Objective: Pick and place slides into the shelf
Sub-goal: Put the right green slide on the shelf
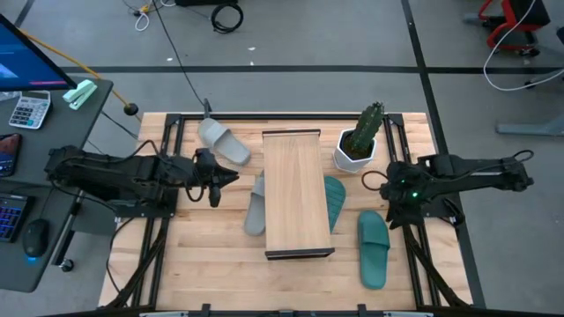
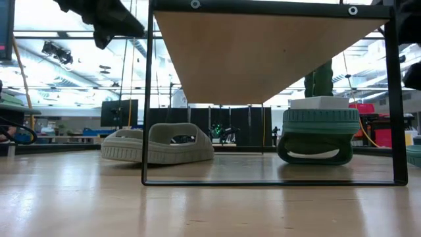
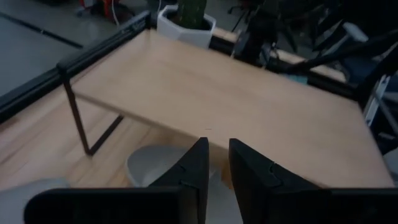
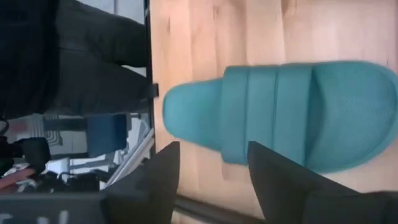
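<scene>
The shelf (image 1: 300, 189) stands mid-table, its light plank top on a dark frame. One grey slide (image 1: 224, 142) lies at the far left. A second grey slide (image 1: 255, 206) lies along the shelf's left edge, seen under the shelf in the low view (image 2: 158, 145). One teal slide (image 1: 336, 203) lies partly under the shelf's right side (image 2: 319, 135). The other teal slide (image 1: 374, 249) lies on the table near the right. My left gripper (image 1: 231, 179) hangs left of the shelf, open by a narrow gap (image 3: 217, 155), above the grey slide (image 3: 152, 167). My right gripper (image 4: 211, 165) is open above the teal slide (image 4: 280, 109).
A cactus in a white pot (image 1: 359, 143) stands at the shelf's far right corner. Dark rails (image 1: 167, 150) frame the slatted tabletop on both sides. A desk with a calculator (image 1: 29, 110) and a mouse sits left of the table. Bare wood lies near the front edge (image 1: 220, 273).
</scene>
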